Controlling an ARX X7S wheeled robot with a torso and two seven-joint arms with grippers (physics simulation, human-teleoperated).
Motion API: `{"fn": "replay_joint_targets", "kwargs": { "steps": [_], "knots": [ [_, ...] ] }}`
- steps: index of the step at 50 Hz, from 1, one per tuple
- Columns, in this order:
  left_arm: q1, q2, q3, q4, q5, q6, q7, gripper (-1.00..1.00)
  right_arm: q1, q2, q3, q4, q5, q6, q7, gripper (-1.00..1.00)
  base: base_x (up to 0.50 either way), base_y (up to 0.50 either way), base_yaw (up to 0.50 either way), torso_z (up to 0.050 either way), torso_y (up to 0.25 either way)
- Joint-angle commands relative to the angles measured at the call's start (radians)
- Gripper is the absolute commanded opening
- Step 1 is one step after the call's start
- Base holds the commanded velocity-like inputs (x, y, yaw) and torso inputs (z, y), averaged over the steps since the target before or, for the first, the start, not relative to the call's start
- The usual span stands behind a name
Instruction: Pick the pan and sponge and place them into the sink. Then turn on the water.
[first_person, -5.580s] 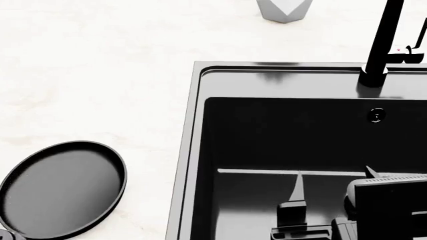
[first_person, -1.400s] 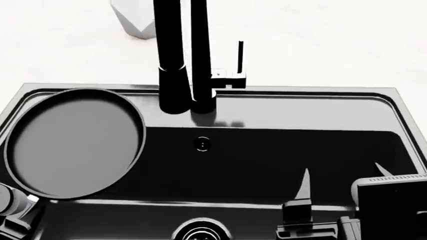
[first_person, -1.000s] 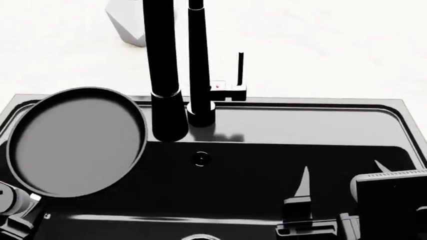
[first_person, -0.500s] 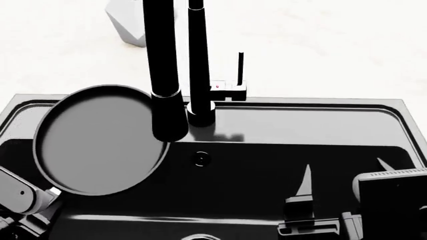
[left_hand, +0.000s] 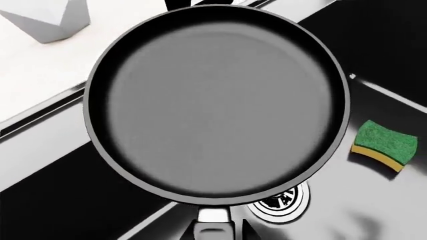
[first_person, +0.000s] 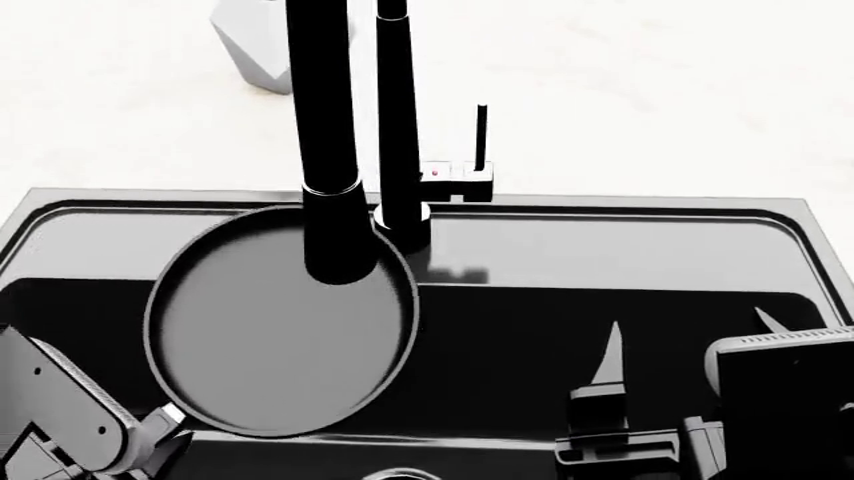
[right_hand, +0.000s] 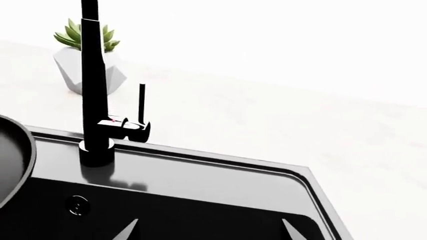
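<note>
The black pan (first_person: 274, 325) hangs over the left half of the sink (first_person: 627, 225), under the faucet spout (first_person: 330, 140). My left gripper (left_hand: 215, 234) is shut on the pan's handle (left_hand: 214, 220). In the left wrist view the pan (left_hand: 217, 100) fills the middle of the frame. The sponge (left_hand: 385, 145) lies on the basin floor near the chrome drain (left_hand: 285, 201). My right gripper (first_person: 687, 340) is open and empty over the right of the basin; its fingertips (right_hand: 127, 230) show in the right wrist view. No water runs from the faucet.
The faucet's lever handle (first_person: 478, 135) stands upright right of the faucet base (first_person: 400, 215). A grey planter with a green plant (right_hand: 88, 62) stands on the white counter behind the sink. The overflow hole (right_hand: 78, 204) is in the back wall.
My left arm has carried the pan from the counter to over the sink, and in the last second further right, under the spout. The right gripper has stayed put.
</note>
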Motion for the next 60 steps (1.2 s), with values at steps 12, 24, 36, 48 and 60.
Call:
{"fn": "replay_joint_targets", "kwargs": {
  "steps": [12,24,36,48,60],
  "knots": [
    [-0.063,-0.025,0.229,-0.070,0.361,0.230,0.368,-1.00,-0.008,0.001,0.020,-0.009,-0.001,-0.002,0.000,1.00,0.00,0.00,0.00,0.000,0.002],
    [-0.150,0.073,0.401,-0.220,0.517,0.271,0.488,-1.00,-0.006,-0.004,0.009,-0.001,-0.007,-0.005,-0.005,1.00,0.00,0.00,0.00,0.001,0.002],
    [-0.159,0.109,0.530,-0.367,0.669,0.407,0.583,-1.00,-0.013,0.004,0.020,-0.010,0.007,-0.003,0.003,1.00,0.00,0.00,0.00,0.000,0.001],
    [-0.124,0.165,0.564,-0.525,0.715,0.515,0.609,-1.00,-0.030,0.008,0.027,-0.015,0.011,-0.011,0.007,1.00,0.00,0.00,0.00,0.001,0.002],
    [-0.106,0.206,0.612,-0.665,0.735,0.577,0.681,-1.00,-0.033,0.004,0.019,-0.006,0.003,-0.016,0.003,1.00,0.00,0.00,0.00,0.001,0.001]
  ]
}}
